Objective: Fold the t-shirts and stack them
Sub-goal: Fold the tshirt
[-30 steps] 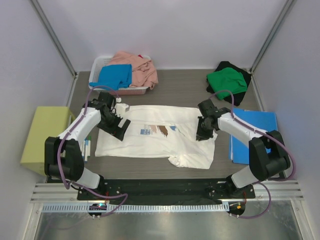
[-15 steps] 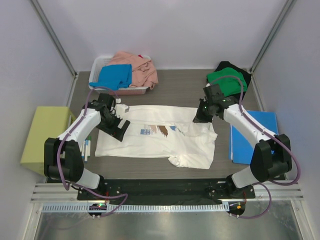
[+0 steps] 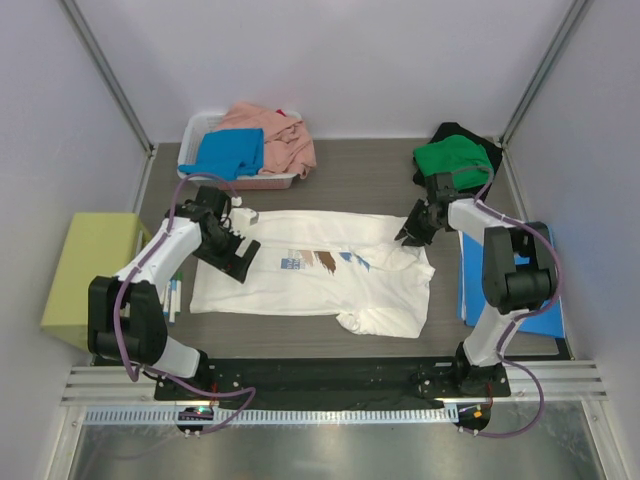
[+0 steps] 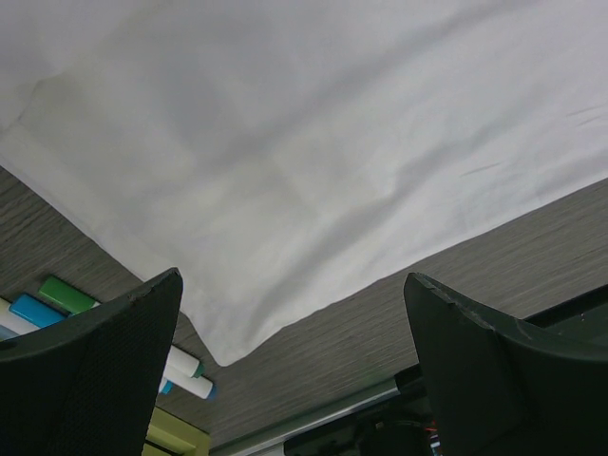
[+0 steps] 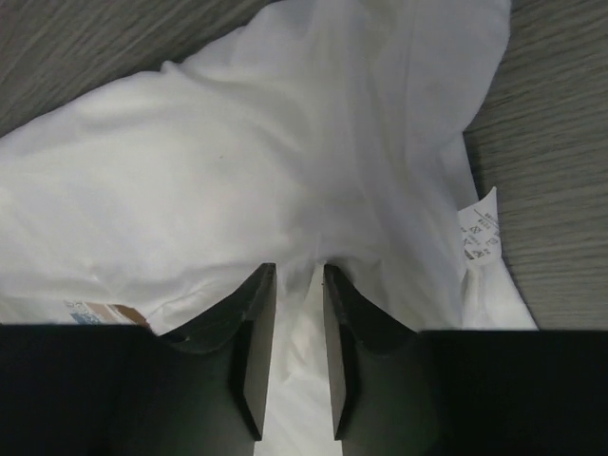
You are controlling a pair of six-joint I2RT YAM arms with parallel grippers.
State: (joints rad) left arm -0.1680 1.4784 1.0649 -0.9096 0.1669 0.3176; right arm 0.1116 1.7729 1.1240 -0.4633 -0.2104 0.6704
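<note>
You are near the start. The white t-shirt (image 3: 310,270) lies spread on the bench (image 3: 360,185), its far side already folded over, with its near right corner bunched up. The blue t-shirt (image 3: 230,152) and the pink t-shirt (image 3: 275,135) sit in a heap in the basket (image 3: 200,125). The green t-shirt (image 3: 455,162) lies on the black t-shirt (image 3: 492,160) at the far right; you cannot tell if those are folded. Your left pincer (image 3: 240,252) hangs wide open over the white t-shirt's left side, holding nothing. Your right pincer (image 5: 299,271) is narrow at its far right edge. Cloth shows in the slim gap, but you cannot tell if it is pinched.
</note>
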